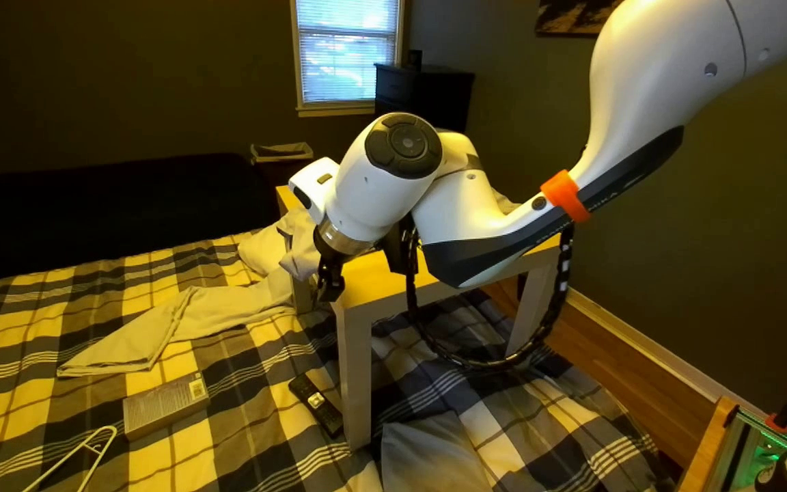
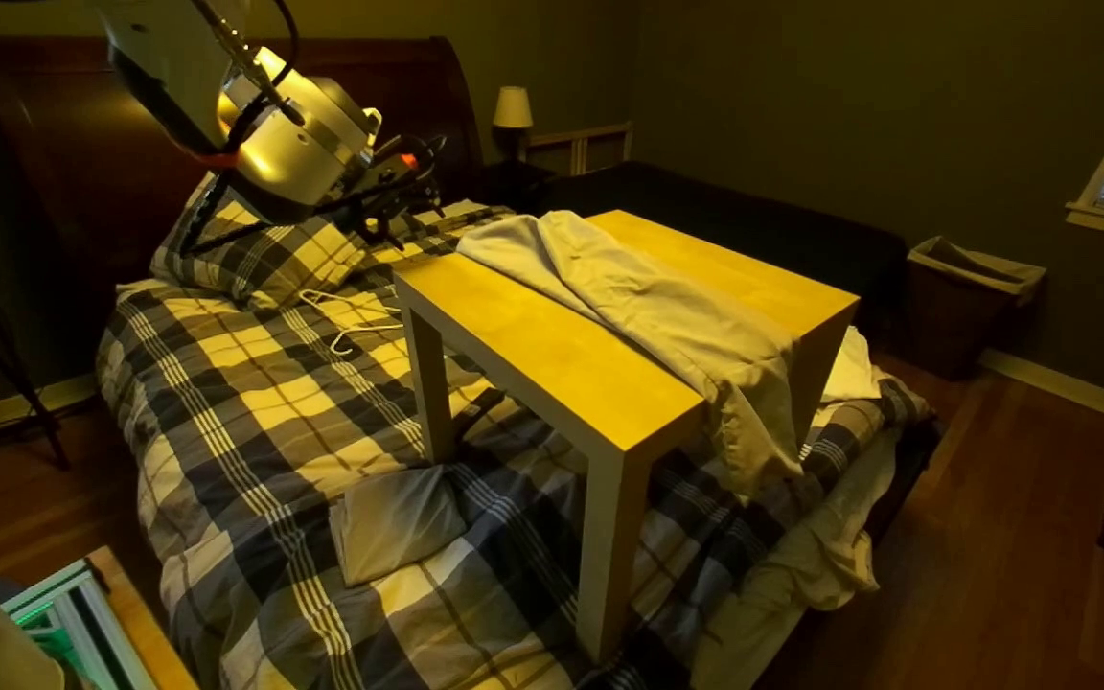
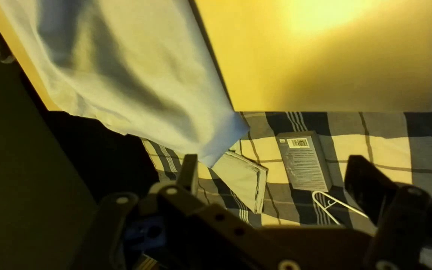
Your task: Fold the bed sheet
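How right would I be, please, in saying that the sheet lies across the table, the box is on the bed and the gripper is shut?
The gripper is open, not shut: the wrist view shows its fingers well apart. The sheet does lie across the table, and the box is on the bed.

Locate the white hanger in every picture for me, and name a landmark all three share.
In an exterior view: the white hanger is at bottom left, cut off by the lower edge.
In an exterior view: the white hanger is left of centre, just left of the table.
In the wrist view: the white hanger is at lower right, just below the box.
Shared landmark: the table, in all three.
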Robot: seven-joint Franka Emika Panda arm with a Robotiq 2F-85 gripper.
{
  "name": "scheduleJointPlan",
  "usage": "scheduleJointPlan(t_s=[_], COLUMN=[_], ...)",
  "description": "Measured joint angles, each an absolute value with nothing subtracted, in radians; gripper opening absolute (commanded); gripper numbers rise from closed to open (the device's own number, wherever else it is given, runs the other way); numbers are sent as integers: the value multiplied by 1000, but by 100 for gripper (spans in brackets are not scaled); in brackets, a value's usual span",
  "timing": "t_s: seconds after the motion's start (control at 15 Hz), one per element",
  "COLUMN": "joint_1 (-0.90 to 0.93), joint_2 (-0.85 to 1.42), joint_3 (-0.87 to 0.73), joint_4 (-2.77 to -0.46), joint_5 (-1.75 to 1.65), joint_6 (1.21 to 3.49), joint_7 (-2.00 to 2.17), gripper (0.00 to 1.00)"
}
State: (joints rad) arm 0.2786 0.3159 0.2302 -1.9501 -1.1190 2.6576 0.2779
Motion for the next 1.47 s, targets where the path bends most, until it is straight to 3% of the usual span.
scheduleJointPlan(t_s=[0.6,1.13,1.2,1.27,1.47], joint_1=[337,367,370,373,378], joint_2=[503,566,572,576,587], joint_3=[182,165,165,165,165], joint_4=[-1747,-1682,-1679,-1676,-1672], joint_5=[-1411,-1493,-1501,-1509,-1538], joint_6=[2648,2506,2490,2474,2449], joint_7=[204,184,184,184,184], gripper=[100,100,75,75,49])
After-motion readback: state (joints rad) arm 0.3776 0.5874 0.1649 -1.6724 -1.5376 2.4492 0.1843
